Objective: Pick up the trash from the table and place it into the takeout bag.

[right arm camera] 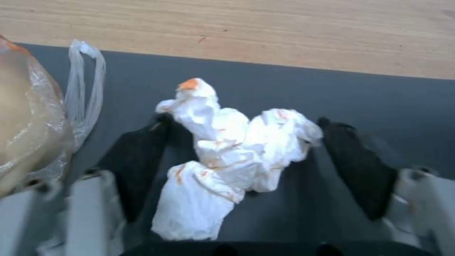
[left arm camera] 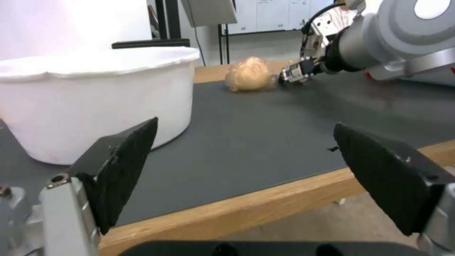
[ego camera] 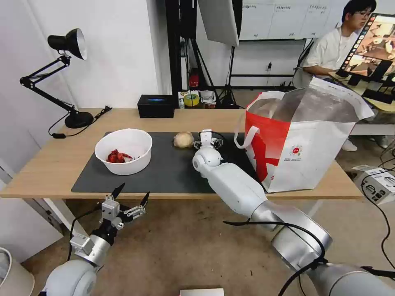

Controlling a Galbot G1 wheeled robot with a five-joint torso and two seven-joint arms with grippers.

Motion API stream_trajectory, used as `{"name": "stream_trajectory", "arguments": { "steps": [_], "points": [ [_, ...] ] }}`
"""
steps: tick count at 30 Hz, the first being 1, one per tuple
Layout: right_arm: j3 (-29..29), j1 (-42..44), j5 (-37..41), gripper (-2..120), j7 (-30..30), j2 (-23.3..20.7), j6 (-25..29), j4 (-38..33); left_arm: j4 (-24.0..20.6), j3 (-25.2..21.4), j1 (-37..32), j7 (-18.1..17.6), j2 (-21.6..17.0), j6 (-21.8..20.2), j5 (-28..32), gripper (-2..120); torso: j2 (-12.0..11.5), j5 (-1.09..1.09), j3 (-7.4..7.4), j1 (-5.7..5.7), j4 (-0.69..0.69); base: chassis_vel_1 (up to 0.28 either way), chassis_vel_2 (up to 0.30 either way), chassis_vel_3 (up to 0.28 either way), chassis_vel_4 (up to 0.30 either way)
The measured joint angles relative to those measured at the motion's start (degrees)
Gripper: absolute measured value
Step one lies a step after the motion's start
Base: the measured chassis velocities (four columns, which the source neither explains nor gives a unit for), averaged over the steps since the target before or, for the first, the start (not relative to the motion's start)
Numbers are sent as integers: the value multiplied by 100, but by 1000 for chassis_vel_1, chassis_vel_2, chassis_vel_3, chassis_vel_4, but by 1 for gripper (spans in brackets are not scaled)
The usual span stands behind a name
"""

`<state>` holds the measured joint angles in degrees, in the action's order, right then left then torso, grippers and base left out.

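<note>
Tissue is the target right now: the right gripper [right arm camera: 241, 156] sits low over the dark mat [ego camera: 164, 172], jaws spread wide on either side of the crumpled tissue wad [right arm camera: 227, 156], nothing pinched yet. Just beside it lies the beige ball [ego camera: 183, 139] in its clear wrap, and the takeout bag [ego camera: 304, 152] stands open close by on the table [ego camera: 53, 172]. Next, I'd say, comes a clean squeeze without catching that wrap. The left gripper [ego camera: 131, 196] hangs off the table's near edge, open and empty, short of the white bowl [ego camera: 123, 151].
</note>
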<state>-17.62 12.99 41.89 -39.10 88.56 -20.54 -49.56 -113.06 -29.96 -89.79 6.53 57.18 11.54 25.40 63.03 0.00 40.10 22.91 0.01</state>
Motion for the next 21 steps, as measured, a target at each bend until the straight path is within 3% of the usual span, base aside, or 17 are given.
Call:
{"name": "stream_trajectory", "arguments": {
  "steps": [5,7,21],
  "points": [
    [1,26,52,64,-34,-1,5,-12,-5,3,-3,0,0,0,-4,100,0,0,0,0,1,0,0,0,0],
    [2,44,87,52,-81,1,6,-30,-6,7,-5,0,-4,0,-5,100,1,0,-1,0,2,0,0,0,0],
    [52,148,22,7,-90,-148,187,-291,-9,72,-1,-5,26,0,-50,100,0,-1,2,1,-6,0,0,0,0]
  ]
}}
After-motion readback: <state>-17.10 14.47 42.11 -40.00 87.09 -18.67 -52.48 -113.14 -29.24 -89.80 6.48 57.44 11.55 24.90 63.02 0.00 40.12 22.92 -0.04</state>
